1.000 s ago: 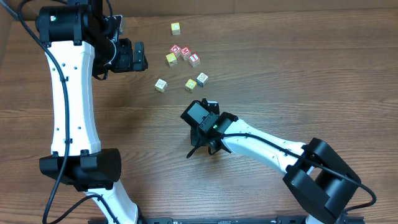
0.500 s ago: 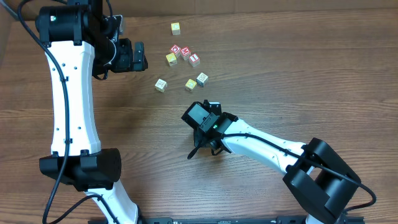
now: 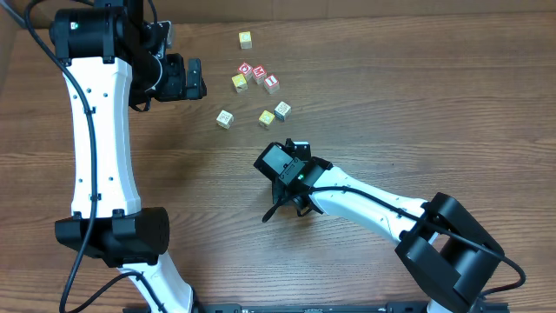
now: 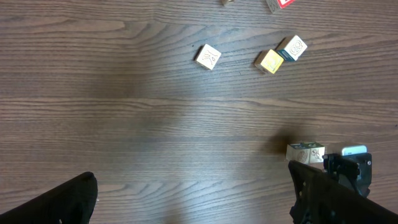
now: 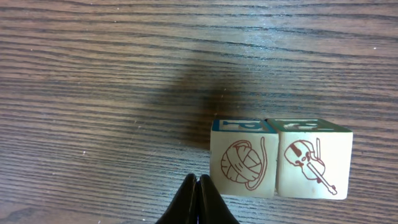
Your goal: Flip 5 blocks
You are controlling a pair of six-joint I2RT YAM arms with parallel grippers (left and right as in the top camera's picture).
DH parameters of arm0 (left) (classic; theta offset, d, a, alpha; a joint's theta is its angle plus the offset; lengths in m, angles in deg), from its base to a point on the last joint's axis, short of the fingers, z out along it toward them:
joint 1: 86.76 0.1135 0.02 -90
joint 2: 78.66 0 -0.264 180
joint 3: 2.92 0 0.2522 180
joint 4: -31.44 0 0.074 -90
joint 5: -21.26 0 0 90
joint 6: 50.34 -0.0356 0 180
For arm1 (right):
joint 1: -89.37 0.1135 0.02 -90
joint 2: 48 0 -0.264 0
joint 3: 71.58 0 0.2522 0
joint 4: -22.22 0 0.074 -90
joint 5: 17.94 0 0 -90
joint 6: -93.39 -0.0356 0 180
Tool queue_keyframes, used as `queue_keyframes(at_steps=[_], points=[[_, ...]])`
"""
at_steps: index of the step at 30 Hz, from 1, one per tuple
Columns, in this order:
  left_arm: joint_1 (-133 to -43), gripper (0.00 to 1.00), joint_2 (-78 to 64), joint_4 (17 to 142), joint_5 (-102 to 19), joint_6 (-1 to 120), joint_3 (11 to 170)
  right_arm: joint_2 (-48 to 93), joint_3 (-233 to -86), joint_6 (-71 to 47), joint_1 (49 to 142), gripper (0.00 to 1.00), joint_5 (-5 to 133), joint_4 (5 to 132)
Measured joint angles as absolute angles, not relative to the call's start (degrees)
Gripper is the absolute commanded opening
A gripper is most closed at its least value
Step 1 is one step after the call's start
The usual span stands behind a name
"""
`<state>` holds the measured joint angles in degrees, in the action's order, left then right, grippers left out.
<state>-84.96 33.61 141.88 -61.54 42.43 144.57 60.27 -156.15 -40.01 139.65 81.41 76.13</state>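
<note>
Two cream blocks stand side by side on the table in the right wrist view: one with a yarn-ball drawing [image 5: 242, 163] and one with a violin drawing [image 5: 313, 163]. My right gripper [image 5: 198, 198] is shut and empty, its tips low and just left of the yarn block. The left wrist view shows that cream pair [image 4: 305, 152] beside the right arm. A cream block [image 3: 225, 118], a yellow block [image 3: 266, 118] and a cream-and-blue block [image 3: 282, 109] lie farther back. My left gripper [image 4: 193, 205] hangs open over bare wood at the back left [image 3: 193, 78], holding nothing.
Three red-faced cubes [image 3: 259, 75] cluster at the back with a yellow cube [image 3: 239, 82] beside them. Another yellow cube [image 3: 246, 39] sits alone farther back. The right arm [image 3: 373, 204] stretches across the table from the front right.
</note>
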Motion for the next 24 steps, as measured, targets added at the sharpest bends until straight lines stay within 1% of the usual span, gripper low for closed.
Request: queue_keyframes(at_steps=[10,14,15,16,17,18,19,20,21,24], points=[[-84.96,1.0,33.61,141.88,-61.54,42.43,144.57,60.27,-156.3,-39.47,139.65,0.04,80.82,76.43],[-84.96,1.0,33.61,141.88,-61.54,42.43,144.57,60.27,-158.97,-38.18,139.65,0.05,80.18,79.93],[-84.96,1.0,33.61,141.88,-61.54,42.43,144.57,60.27,-160.1,-37.94,139.63,0.05,80.23,80.87],[-84.96,1.0,33.61,141.88,-61.54,42.43,144.57,60.27,-161.72,-37.63,139.58,0.08,80.29,82.05],[-84.96,1.0,33.61,141.88,-61.54,42.43,144.57,60.27,-163.01,-37.26,139.5,0.11,80.4,82.75],[-84.96,1.0,33.61,141.86,-61.54,42.43,144.57,60.27,-164.28,-36.82,139.32,0.23,80.4,83.14],[-84.96,1.0,33.61,141.88,-61.52,42.43,144.57,60.27,-165.53,-36.34,139.08,0.48,80.4,83.25],[-84.96,1.0,33.61,141.88,-61.54,42.43,144.57,60.27,-166.79,-35.49,138.71,0.66,80.45,83.25],[-84.96,1.0,33.61,141.88,-61.54,42.43,144.57,60.27,-167.73,-34.42,138.31,0.72,80.45,83.27],[-84.96,1.0,33.61,141.88,-61.54,42.43,144.57,60.27,-169.9,-31.55,136.76,0.77,80.49,82.2]])
